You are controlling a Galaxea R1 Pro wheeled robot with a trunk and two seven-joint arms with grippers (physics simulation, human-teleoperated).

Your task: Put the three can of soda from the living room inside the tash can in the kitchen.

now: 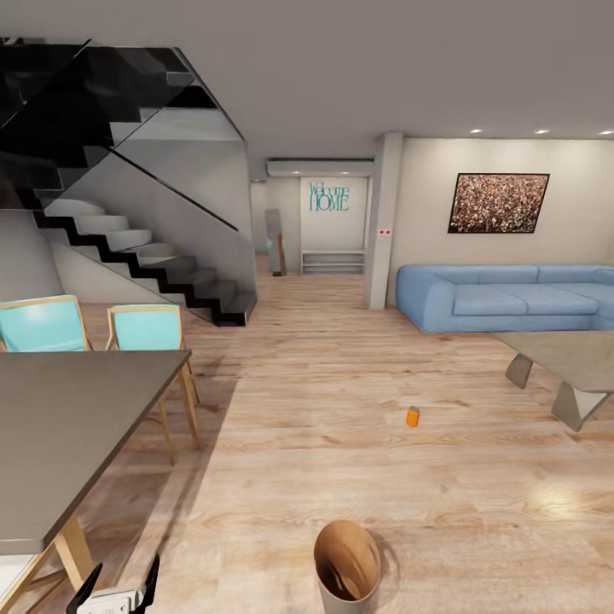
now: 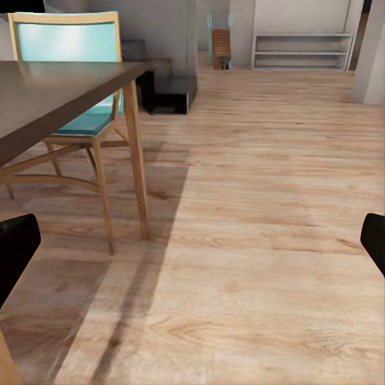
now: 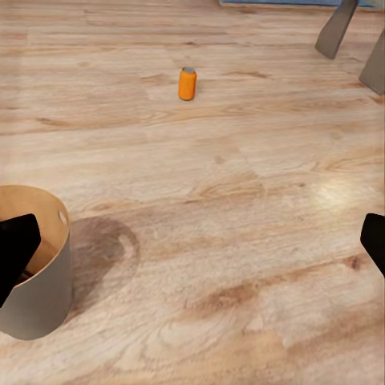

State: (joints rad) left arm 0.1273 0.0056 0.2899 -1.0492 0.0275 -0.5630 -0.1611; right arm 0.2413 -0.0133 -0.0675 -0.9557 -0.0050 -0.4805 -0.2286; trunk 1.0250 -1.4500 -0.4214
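One orange soda can (image 1: 413, 416) stands upright on the wood floor, between the dining area and the low table; it is also in the right wrist view (image 3: 187, 83). The trash can (image 1: 345, 558) stands close in front of me, grey-white outside and coppery brown inside, its bottom too dark to read. My right gripper (image 3: 192, 249) is open and empty above the floor, with the trash can (image 3: 44, 297) just beside one finger. My left gripper (image 1: 118, 588) is low by the dining table, open (image 2: 192, 249), with nothing between its fingers. The other cans are out of view.
A grey dining table (image 1: 68, 426) with turquoise chairs (image 1: 147, 328) stands close at the left. The low table (image 1: 571, 358) and light-blue sofa (image 1: 512, 294) are at the right. A dark staircase (image 1: 145, 247) rises at the back left, and a hallway opens beyond it.
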